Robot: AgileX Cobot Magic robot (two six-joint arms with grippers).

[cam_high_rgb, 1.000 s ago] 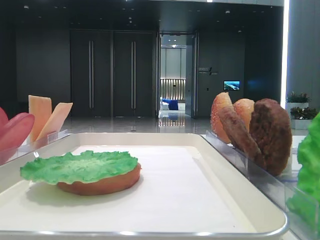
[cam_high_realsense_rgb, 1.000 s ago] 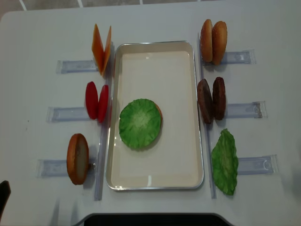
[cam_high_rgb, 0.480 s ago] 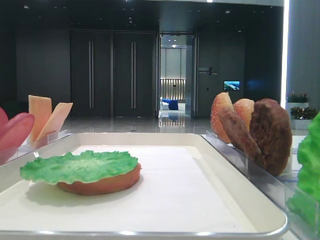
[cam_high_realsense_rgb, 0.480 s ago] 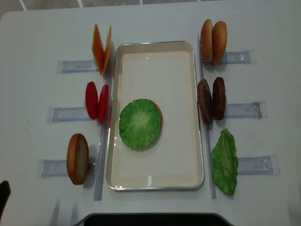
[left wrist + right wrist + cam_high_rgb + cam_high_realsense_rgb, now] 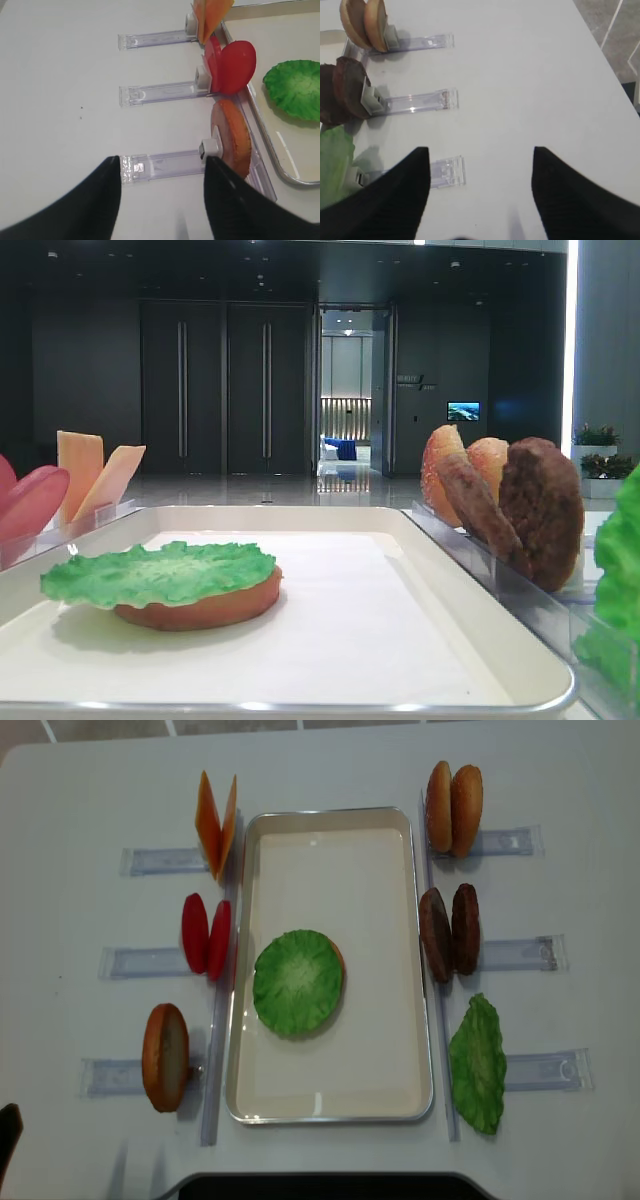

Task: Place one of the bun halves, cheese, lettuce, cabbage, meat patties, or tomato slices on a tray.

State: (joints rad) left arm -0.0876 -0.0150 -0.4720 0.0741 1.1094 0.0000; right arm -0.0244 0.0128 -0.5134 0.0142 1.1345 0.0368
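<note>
Tray (image 5: 330,1105): centre of the table; carries one bun half with a lettuce leaf (image 5: 298,982) flat on top, set toward the 7 o'clock part of the lining.
Next candidates: meat patties (image 5: 450,932) at 3 o'clock of the tray; cheese (image 5: 217,823) at 10 o'clock; tomato slices (image 5: 206,936) at 9 o'clock. All stand on edge in clear holders.
Right gripper (image 5: 480,190): jaws spread wide, empty, over bare table well apart from the food.
Left gripper (image 5: 162,195): jaws spread, empty.
Key relation: in the right wrist view, patties (image 5: 345,92) lie at 10 o'clock of the fingers, faces upright, long axis vertical.
Nearer arm: right for patties; left for tomato (image 5: 231,67), at 1 o'clock of its fingers.
Judgement: either pick needs a forward reach first.
</note>
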